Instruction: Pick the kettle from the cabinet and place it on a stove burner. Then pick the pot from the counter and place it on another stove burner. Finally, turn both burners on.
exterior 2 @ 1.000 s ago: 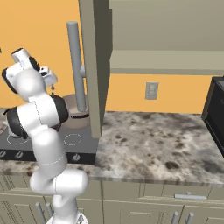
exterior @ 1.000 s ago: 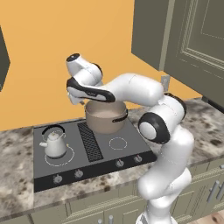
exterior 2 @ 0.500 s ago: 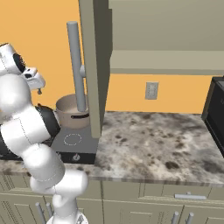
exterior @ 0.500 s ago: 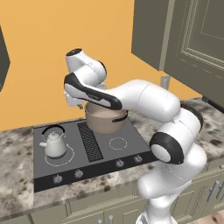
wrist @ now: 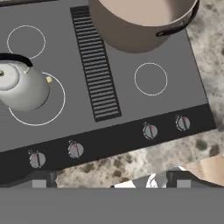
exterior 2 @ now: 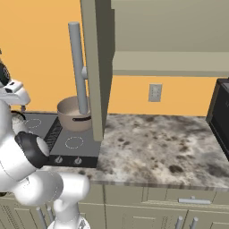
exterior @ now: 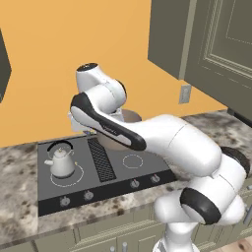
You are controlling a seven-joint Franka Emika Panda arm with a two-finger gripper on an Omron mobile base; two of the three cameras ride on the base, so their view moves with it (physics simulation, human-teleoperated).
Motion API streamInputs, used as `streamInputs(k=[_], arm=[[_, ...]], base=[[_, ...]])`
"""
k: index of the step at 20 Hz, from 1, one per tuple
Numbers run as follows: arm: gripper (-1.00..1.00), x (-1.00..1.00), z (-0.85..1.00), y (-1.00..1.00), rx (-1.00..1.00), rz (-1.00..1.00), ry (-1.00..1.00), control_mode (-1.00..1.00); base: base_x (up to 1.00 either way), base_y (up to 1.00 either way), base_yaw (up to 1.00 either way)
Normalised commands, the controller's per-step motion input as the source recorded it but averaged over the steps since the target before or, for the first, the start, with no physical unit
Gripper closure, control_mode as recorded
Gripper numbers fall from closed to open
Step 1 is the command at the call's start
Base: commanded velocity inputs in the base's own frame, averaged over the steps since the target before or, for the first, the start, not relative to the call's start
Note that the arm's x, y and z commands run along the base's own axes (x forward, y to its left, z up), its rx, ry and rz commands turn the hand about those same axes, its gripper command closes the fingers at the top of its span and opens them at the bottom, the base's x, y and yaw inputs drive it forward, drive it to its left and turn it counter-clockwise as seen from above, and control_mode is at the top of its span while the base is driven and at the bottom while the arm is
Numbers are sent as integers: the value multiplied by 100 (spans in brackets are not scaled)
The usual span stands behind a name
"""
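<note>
The silver-grey kettle (wrist: 22, 87) (exterior: 61, 162) stands upright on the large stove burner (wrist: 61, 103) left of the vent grille (wrist: 97, 65). The wide tan pot (wrist: 140, 22) (exterior 2: 74, 114) sits on the cooktop's back right ring, right of the grille. My gripper (wrist: 109, 181) hangs open and holds nothing, above the cooktop's front edge and its row of knobs (wrist: 75, 150), apart from both vessels. The cabinet (exterior 2: 170, 62) with its flat shelf hangs over the counter (exterior 2: 156, 143), to the right of the stove.
A small free ring (wrist: 151, 78) lies in front of the pot, another (wrist: 26, 41) behind the kettle. An open cabinet door (exterior 2: 96, 67) with a long grey bar handle (exterior 2: 78, 67) hangs just right of the pot. A dark appliance (exterior 2: 221, 112) stands at the counter's far right.
My arm has swung its elbow out to the right, and the hand has drawn back from over the pot toward the cooktop's front. Pot and kettle have stayed in place.
</note>
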Motion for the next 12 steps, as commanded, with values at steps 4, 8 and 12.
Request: streamInputs(k=[4, 8, 12], arm=[[-100, -57, -3, 45, 11, -28, 0, -100], [-100, -41, -9, 64, 6, -24, 0, -100], [-100, -32, -20, 66, 3, -23, 2, -100]], base=[[0, 0, 0], [0, 0, 0], [0, 0, 0]])
